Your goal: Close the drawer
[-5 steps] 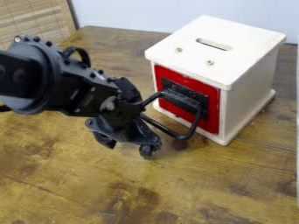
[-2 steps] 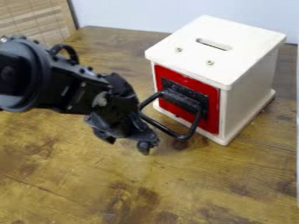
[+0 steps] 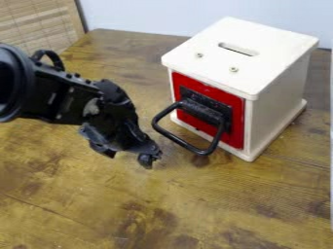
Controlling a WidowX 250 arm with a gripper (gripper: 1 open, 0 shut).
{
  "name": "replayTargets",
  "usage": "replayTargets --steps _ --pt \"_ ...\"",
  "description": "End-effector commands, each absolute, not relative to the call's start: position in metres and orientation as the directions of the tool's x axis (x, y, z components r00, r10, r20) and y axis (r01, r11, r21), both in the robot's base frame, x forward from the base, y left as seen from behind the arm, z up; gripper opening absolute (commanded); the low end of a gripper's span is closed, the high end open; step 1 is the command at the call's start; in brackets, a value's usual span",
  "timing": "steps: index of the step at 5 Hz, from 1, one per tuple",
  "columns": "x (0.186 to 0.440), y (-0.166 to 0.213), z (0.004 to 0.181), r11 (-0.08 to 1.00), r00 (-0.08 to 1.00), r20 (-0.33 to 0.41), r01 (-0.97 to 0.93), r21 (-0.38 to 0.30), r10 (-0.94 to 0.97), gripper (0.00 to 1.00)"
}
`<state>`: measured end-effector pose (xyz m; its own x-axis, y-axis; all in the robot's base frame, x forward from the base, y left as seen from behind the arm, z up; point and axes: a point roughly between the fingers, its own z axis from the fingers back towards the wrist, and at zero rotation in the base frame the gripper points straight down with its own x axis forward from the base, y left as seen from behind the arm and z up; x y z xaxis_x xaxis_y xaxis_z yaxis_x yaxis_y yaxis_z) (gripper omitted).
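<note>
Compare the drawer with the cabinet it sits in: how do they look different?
The drawer shows a red front with a black plate, while the cabinet is cream-white. The drawer has a large black loop handle; the cabinet instead has a slot and two small round fittings on top. Both look boxy, with straight edges.

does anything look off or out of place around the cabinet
Nothing stands out: the red drawer looks flush in the cream-white cabinet, which stands upright on the wooden table. The black loop handle juts forward and looks intact, and no spill shows.
</note>
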<state>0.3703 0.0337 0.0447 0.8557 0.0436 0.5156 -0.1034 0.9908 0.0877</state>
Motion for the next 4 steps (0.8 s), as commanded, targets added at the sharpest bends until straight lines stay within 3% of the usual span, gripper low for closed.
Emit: replayTargets --steps 1,4 --pt "0.373 0.043 0.061 0.988 0.823 0.564 -0.135 0.076 0.069 1.0" --pt "0.374 0.072 0.059 0.987 0.814 0.574 -0.149 0.065 0.086 1.0"
